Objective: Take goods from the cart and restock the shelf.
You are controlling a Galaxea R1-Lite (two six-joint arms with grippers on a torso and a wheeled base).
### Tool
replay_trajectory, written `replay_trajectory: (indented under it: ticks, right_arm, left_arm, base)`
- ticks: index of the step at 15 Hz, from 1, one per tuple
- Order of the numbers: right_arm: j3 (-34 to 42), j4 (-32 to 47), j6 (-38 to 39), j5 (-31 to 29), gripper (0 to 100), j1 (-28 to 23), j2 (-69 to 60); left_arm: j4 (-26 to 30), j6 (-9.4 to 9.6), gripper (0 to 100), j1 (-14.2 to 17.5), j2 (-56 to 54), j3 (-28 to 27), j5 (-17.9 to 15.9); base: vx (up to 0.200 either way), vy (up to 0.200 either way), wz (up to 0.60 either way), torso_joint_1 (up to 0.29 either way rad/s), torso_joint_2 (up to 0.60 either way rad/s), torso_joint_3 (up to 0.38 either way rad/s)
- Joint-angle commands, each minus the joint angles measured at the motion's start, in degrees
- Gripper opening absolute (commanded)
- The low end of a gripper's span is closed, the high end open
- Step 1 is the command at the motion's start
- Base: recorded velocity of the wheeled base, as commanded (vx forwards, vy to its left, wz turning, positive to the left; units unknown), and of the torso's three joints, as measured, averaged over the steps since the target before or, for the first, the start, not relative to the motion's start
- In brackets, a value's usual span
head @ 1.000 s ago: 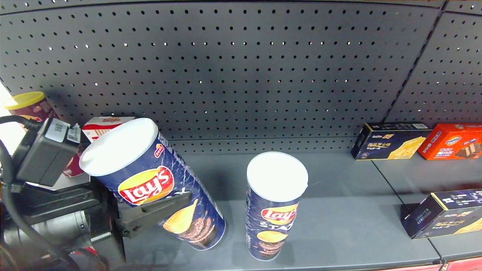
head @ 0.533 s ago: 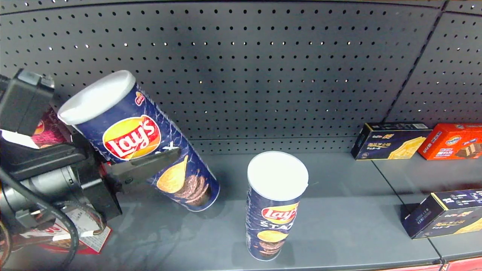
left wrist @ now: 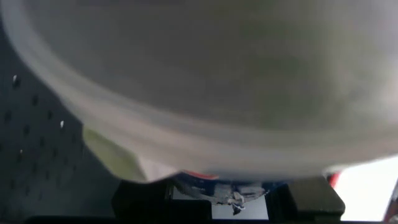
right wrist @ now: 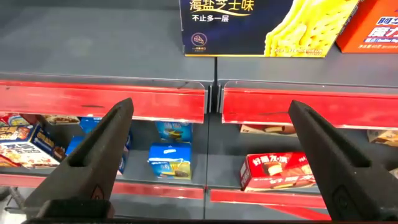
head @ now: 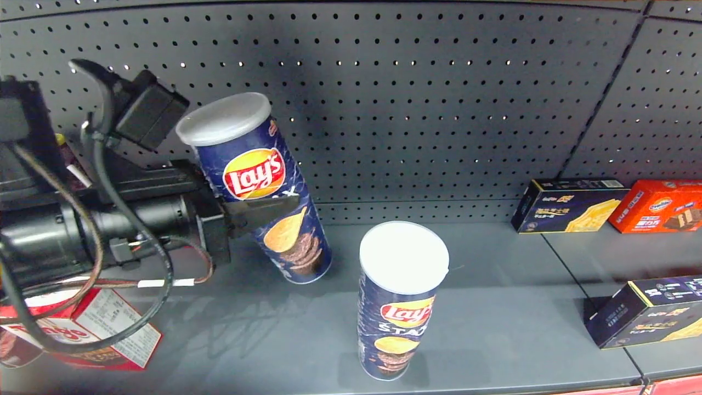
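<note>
Where the gray shelf (head: 493, 307) holds the goods, a standing can (head: 403, 296) of chips is straight up near the front edge. Left of the standing can and farther back, the left gripper (head: 258, 211) squeezes tight around a held can (head: 255, 170) that tips to the left. I cannot tell if the held can touches the shelf. Far left of the standing can lies a red and white box (head: 104, 332). Far right of it sit a dark blue box (head: 570, 206) and an orange box (head: 658, 206). The right gripper (right wrist: 210, 124) is spread wide, holding nothing.

A tilted can (head: 253, 171) is left of upright can (head: 399, 315).
</note>
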Motion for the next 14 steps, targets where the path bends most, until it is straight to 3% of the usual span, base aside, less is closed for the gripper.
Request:
replay_trajectory:
  ticks: [1,3,4,6,7,10,14]
  right_arm:
    - [0.0,0.0,0.0,0.0,100,0.0,0.4]
    - [0.0,0.0,0.0,0.0,100,0.0,0.4]
    - [0.0,0.0,0.0,0.0,100,0.0,0.4]
    - [0.0,0.0,0.0,0.0,100,0.0,0.3]
    - [0.0,0.0,0.0,0.0,100,0.0,0.3]
    - [0.0,0.0,0.0,0.0,100,0.0,0.3]
    - [0.0,0.0,0.0,0.0,100,0.0,0.3]
  left_arm:
    - [0.1,0.43,0,-0.9,7.5,-6.5,-0.8]
    - [5.4,1.57,0,-2.4,9.5,-10.5,-0.7]
    - [8.4,3.77,0,-2.4,11.3,-13.4,-0.7]
    - [10.3,11.77,0,-2.2,16.0,-18.1,-0.3]
    - [11.2,13.26,0,-2.2,17.4,-19.3,-0.6]
    - [16.5,13.26,0,-2.1,20.5,-25.3,-6.2]
    - [17.3,13.26,0,-2.1,24.9,-30.5,-6.9]
  base:
    - [0.000,0.000,0.00,0.000,0.00,0.000]
    - [0.000,0.000,0.00,0.000,0.00,0.000]
    - [0.000,0.000,0.00,0.000,0.00,0.000]
    - [0.000,0.000,0.00,0.000,0.00,0.000]
    - [0.000,0.000,0.00,0.000,0.00,0.000]
    - [0.000,0.000,0.00,0.000,0.00,0.000]
    - [0.000,0.000,0.00,0.000,0.00,0.000]
